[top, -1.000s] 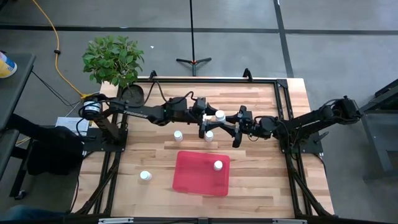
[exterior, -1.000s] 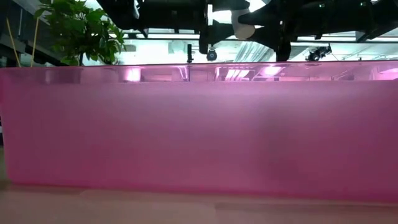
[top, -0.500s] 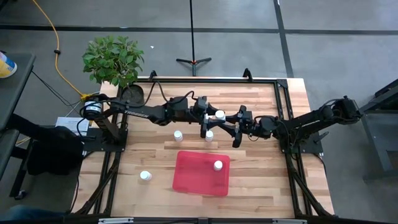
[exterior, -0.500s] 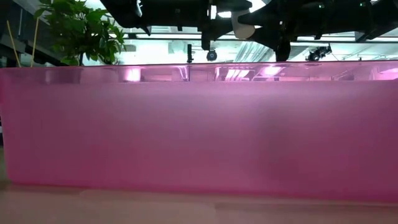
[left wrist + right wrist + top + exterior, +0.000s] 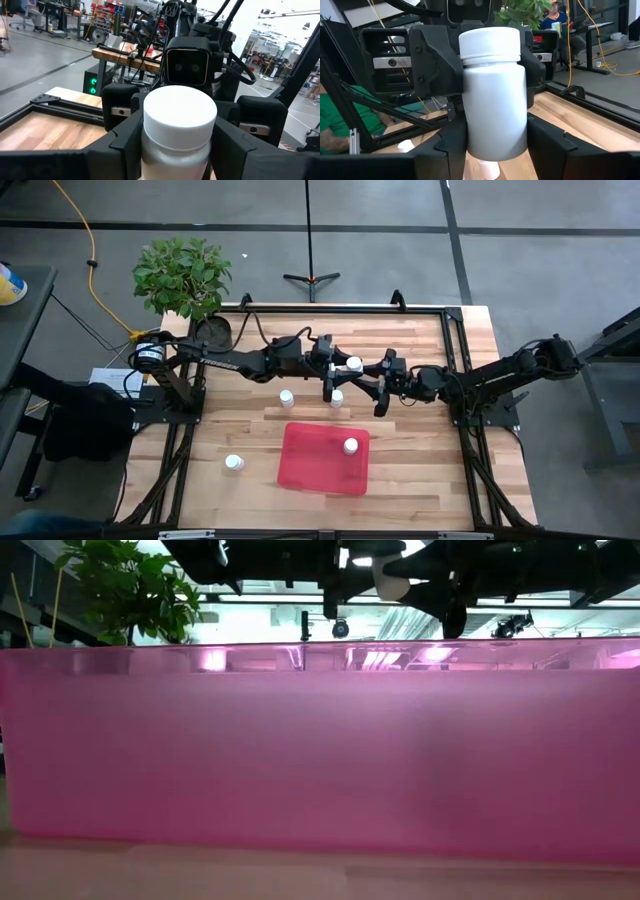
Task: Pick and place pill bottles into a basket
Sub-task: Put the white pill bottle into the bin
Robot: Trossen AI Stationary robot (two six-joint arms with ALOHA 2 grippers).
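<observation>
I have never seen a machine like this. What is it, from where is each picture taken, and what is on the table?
These are two dark robot arms at a wooden table. The high view looks straight down. The low view sits at table height, and the red basket fills it. Each wrist view looks forward from one arm.

In the middle, the left gripper and the right gripper meet around one white pill bottle, raised above the table. It looks like a handover; both sets of fingers sit beside it, so I cannot say which one grips.

Another bottle stands inside the basket. Three more stand on the wood. A potted plant stands at one corner.
</observation>
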